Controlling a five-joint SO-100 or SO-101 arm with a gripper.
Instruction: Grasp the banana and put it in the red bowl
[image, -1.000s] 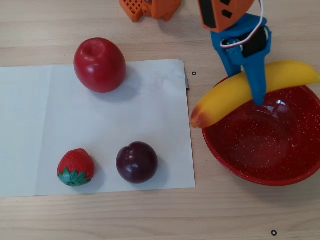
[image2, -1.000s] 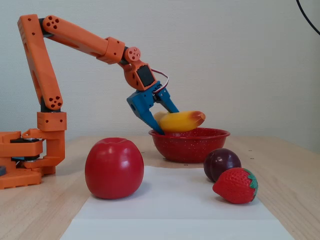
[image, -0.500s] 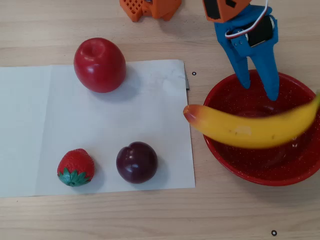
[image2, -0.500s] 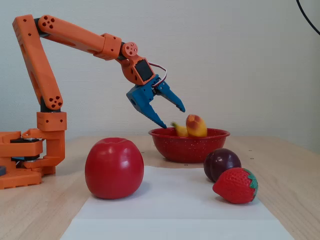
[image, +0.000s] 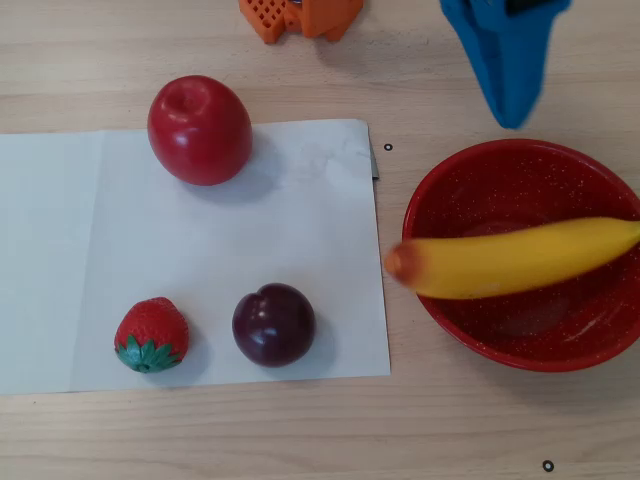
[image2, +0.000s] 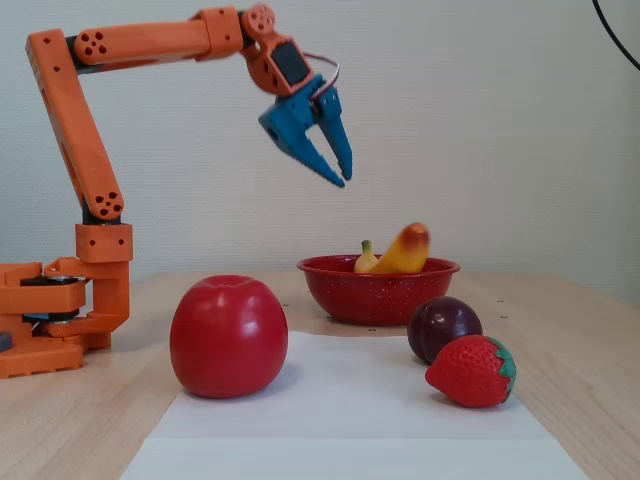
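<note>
The yellow banana (image: 520, 260) lies across the red speckled bowl (image: 470, 165). Its orange-red tip sticks out over the bowl's left rim in the overhead view. In the fixed view the banana (image2: 405, 250) rests in the bowl (image2: 375, 295) with that tip raised above the rim. My blue gripper (image2: 343, 180) hangs high in the air above and left of the bowl, fingers together, holding nothing. In the overhead view the gripper (image: 512, 118) is just beyond the bowl's far rim.
A red apple (image: 200, 130), a strawberry (image: 152, 335) and a dark plum (image: 273, 323) stand on a white paper sheet (image: 300, 230) left of the bowl. The orange arm base (image2: 60, 320) is at the left of the fixed view.
</note>
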